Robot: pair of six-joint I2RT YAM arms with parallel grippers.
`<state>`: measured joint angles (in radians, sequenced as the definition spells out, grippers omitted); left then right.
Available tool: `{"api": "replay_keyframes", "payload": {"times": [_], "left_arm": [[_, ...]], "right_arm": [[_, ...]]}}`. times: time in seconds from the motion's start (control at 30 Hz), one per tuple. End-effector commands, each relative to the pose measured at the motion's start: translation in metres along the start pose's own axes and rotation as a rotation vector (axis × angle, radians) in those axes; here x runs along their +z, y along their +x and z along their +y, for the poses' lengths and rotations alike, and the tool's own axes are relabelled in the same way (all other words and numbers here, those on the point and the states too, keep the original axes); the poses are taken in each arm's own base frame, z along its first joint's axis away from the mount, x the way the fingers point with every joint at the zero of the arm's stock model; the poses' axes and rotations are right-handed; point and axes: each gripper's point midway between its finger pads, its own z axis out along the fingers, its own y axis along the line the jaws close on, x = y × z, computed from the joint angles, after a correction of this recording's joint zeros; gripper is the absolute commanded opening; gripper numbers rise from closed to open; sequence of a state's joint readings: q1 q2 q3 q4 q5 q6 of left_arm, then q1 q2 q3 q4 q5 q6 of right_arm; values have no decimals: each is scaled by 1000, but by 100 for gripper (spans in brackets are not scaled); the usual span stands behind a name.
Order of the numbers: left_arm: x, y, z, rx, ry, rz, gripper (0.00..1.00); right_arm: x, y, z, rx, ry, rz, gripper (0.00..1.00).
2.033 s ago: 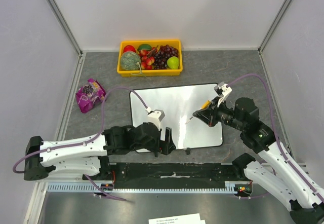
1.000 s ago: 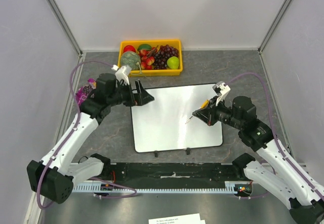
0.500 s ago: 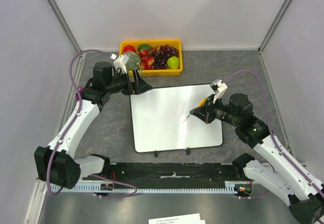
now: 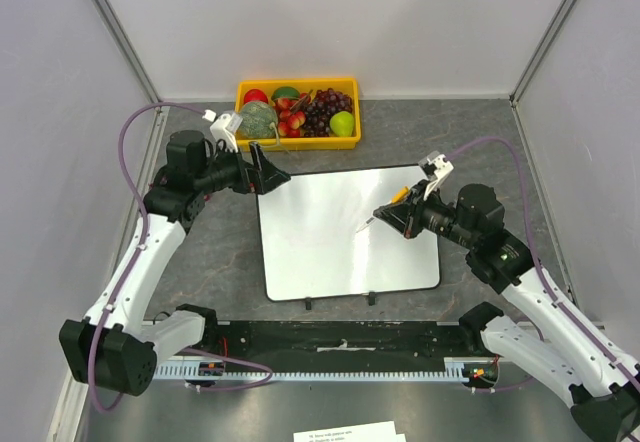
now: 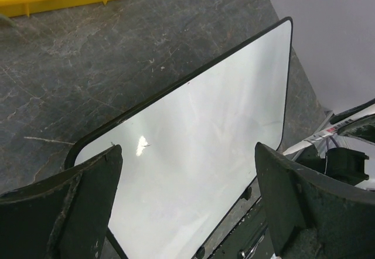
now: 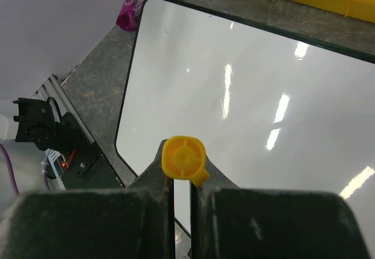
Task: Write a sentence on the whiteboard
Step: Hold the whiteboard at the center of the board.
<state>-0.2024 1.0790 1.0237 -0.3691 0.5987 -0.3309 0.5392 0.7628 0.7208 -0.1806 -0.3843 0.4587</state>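
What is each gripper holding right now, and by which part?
The right gripper is shut on a marker, pinching its barrel just below the yellow end. The left gripper is open, holding nothing.

The left gripper [image 4: 268,177] is swinging up from the whiteboard's [image 4: 340,252] near edge to its far left corner, now drawing back leftward. The right gripper [image 4: 394,214] is nudging the marker [image 4: 397,197] slightly farther across the board.
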Motion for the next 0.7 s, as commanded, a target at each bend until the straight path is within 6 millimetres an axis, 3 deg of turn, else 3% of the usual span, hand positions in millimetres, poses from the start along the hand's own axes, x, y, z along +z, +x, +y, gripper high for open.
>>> {"api": "replay_keyframes", "payload": {"times": [0.0, 0.3, 0.47, 0.67], "left_arm": [[1, 0, 10, 45, -32, 20, 98], [-6, -3, 16, 42, -77, -1, 99], [-6, 22, 30, -78, -126, 30, 98], [-14, 33, 37, -146, -172, -61, 96]], "right_arm": [[-4, -29, -6, -35, 58, -128, 0], [0, -12, -9, -26, 43, -79, 0], [1, -11, -6, -42, 27, -68, 0], [3, -12, -8, -57, 32, -63, 0]]}}
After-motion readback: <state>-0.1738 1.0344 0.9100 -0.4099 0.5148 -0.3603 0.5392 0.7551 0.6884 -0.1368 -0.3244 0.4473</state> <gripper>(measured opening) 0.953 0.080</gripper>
